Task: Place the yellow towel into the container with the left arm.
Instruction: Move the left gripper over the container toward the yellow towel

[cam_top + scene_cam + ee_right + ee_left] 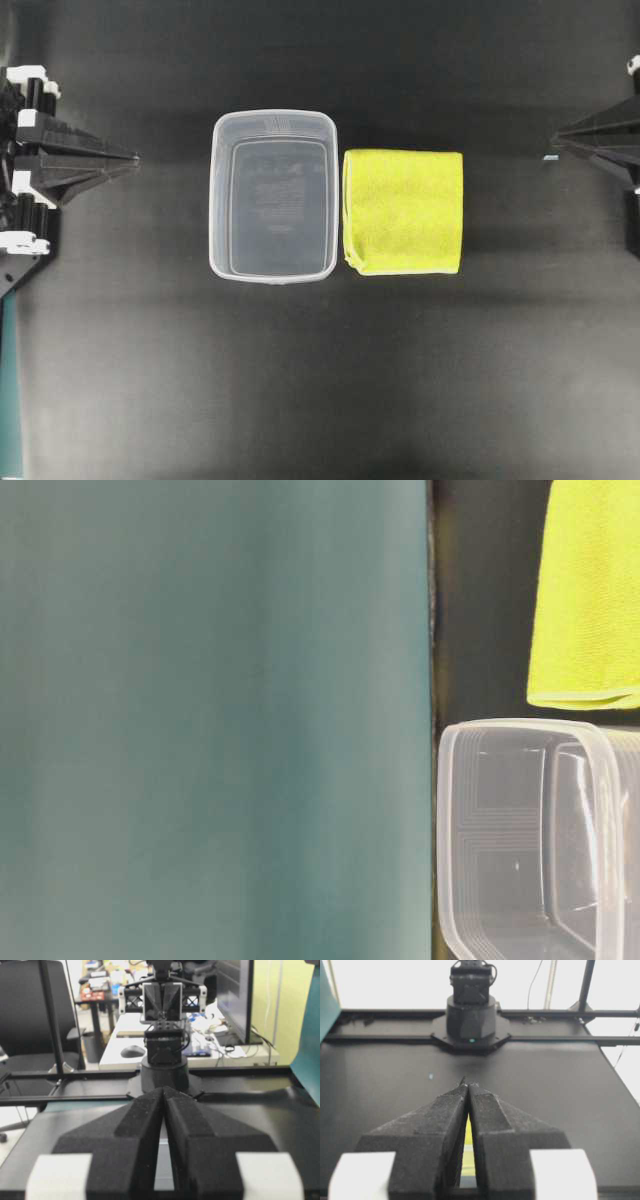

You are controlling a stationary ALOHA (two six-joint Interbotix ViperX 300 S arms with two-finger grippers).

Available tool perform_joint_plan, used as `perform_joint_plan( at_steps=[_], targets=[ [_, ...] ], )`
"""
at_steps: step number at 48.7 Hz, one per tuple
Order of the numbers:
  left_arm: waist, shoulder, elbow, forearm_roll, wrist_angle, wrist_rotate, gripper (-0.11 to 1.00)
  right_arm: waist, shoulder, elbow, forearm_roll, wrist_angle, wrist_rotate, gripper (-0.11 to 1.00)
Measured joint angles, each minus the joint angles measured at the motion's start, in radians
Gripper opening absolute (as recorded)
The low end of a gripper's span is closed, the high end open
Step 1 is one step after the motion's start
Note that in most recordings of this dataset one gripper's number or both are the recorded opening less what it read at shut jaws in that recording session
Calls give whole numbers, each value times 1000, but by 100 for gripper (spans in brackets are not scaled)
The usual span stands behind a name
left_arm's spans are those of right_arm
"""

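Yellow towel: folded square, flat on black bench, just beside container. Container: clear tub, empty; embossed base text unreadable. Left gripper: closed, empty, at bench edge. Right gripper: closed, empty, at opposite edge.

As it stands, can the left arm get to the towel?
Probably yes, but not straight in: the container sits between the left gripper and the towel, so it likely has to go over it. Nothing lies on the towel.
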Motion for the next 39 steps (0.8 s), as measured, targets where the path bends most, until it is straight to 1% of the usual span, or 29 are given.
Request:
perform_joint_plan(
  at_steps=[1,3,6,10,18,25,27,30,34,38,39],
  targets=[
    [0,0,0,0,0,0,6,0,0,0,0,0,0,1],
    [0,3,-5,6,9,-6,6,2,0,0,0,0,2,6],
    [6,15,-31,26,63,-8,1,2,-5,2,3,6,12,0],
    [17,40,-71,32,149,-9,1,2,-17,0,8,26,35,0],
    [31,124,-209,34,344,-9,1,0,-43,2,9,72,78,0],
    [29,222,-327,34,480,0,1,-11,-67,2,9,127,78,1],
    [28,255,-357,34,514,2,1,-15,-75,2,9,143,78,2],
    [26,307,-403,34,560,3,1,-20,-86,2,9,170,78,8],
    [25,383,-462,34,621,6,1,-25,-100,2,9,204,78,23],
    [25,468,-523,35,675,9,3,-25,-112,0,9,235,81,43],
    [23,488,-537,35,687,11,4,-26,-117,2,9,244,81,50]
  ],
)
